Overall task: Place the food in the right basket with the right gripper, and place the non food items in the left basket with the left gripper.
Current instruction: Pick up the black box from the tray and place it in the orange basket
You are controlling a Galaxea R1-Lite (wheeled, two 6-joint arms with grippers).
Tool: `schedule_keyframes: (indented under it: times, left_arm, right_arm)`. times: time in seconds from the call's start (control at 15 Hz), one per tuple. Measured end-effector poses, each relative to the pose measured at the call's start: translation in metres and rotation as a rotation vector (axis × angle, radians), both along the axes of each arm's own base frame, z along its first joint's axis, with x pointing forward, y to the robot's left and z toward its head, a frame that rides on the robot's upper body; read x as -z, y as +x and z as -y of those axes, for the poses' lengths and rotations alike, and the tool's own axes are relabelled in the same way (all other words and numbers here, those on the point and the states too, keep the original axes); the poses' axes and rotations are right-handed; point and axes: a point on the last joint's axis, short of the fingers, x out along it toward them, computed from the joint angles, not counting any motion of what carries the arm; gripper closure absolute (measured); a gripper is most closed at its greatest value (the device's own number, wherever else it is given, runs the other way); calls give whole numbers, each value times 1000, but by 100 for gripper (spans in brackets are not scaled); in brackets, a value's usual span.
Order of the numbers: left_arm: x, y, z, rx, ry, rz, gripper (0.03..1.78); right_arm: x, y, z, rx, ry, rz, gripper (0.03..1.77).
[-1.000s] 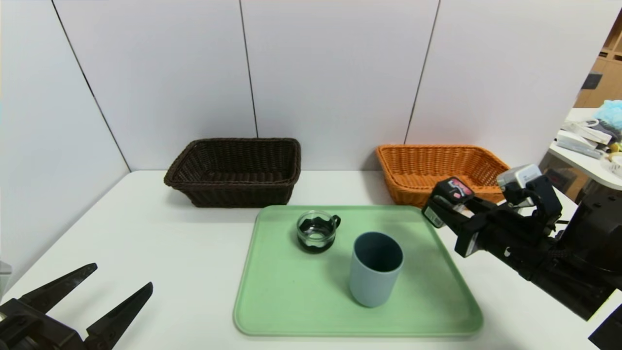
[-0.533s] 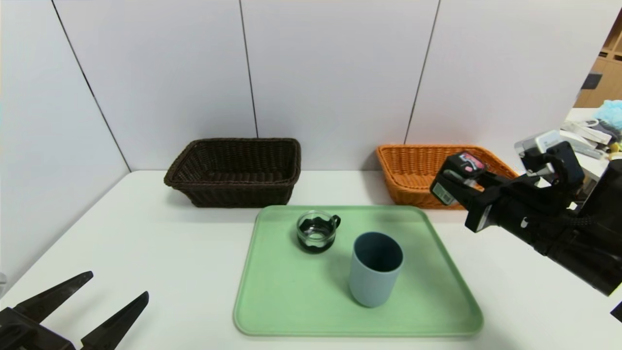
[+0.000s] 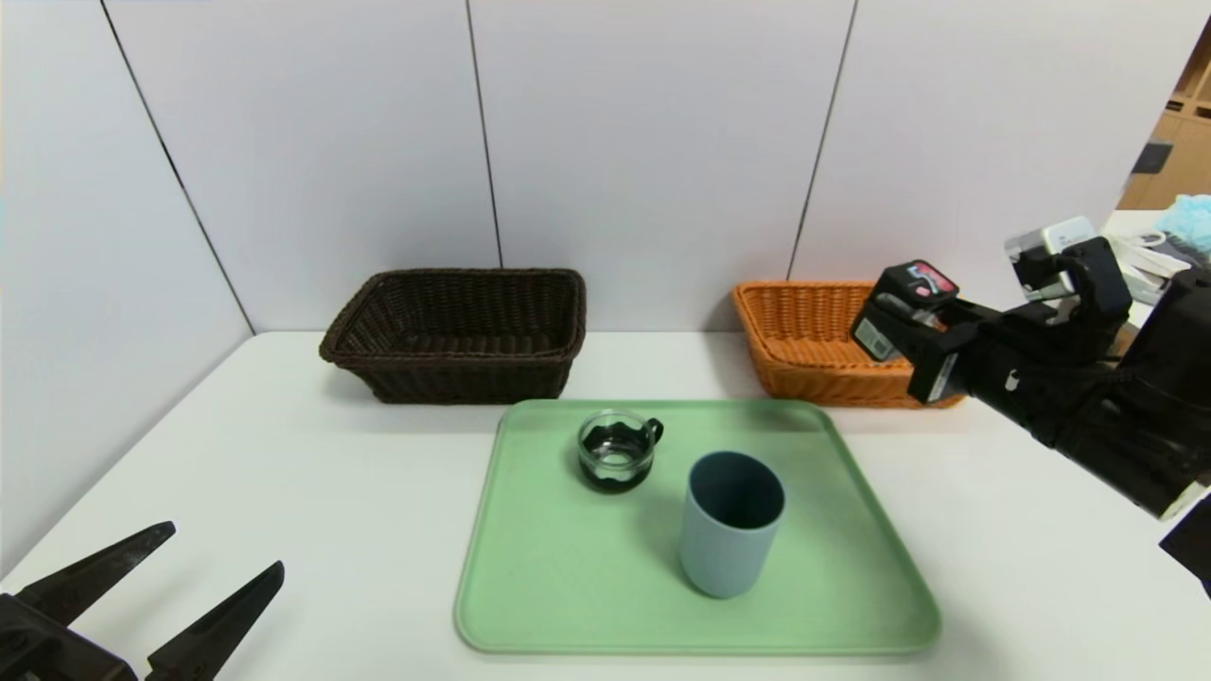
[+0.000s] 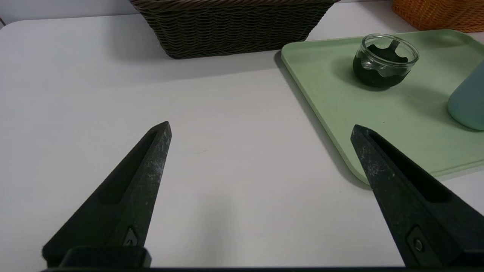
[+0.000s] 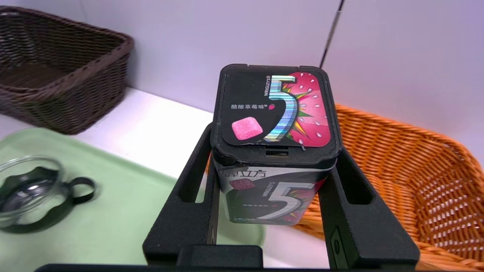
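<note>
My right gripper [image 3: 899,317] is shut on the food [image 3: 905,303], a black packet with a red-pink top [image 5: 274,151], held upright in the air in front of the orange right basket [image 3: 804,331]. A blue-grey tumbler [image 3: 728,539] and a small glass cup [image 3: 617,449] with a black base stand on the green tray [image 3: 568,567]. The dark brown left basket [image 3: 464,378] stands at the back left with nothing showing inside. My left gripper [image 3: 225,546] hovers open near the table's front left corner, nothing between its fingers [image 4: 151,170].
Both baskets stand against the grey wall panels at the table's far edge. White tabletop [image 3: 331,492] lies bare between the left gripper and the tray. A side table with clutter [image 3: 1149,255] stands beyond the right arm.
The right gripper has risen and moved back toward the orange basket with the food in it. The left gripper has barely shifted.
</note>
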Motion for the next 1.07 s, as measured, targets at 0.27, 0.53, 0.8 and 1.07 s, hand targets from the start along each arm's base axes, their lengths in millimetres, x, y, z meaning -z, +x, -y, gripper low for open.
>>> schedule_keyframes:
  times: [0.27, 0.53, 0.8, 1.07]
  left_arm:
    - [0, 0, 0, 1, 1, -1, 12]
    - [1, 0, 0, 1, 3, -11, 12]
    - [3, 0, 0, 3, 4, -22, 12]
    - [4, -1, 0, 3, 5, -29, 12]
  right_arm:
    - [3, 25, 5, 32, -7, 1, 106]
    - [11, 49, 7, 54, -11, -12, 106]
    - [17, 70, 9, 77, -10, -16, 106]
    - [24, 84, 9, 98, -11, -29, 106]
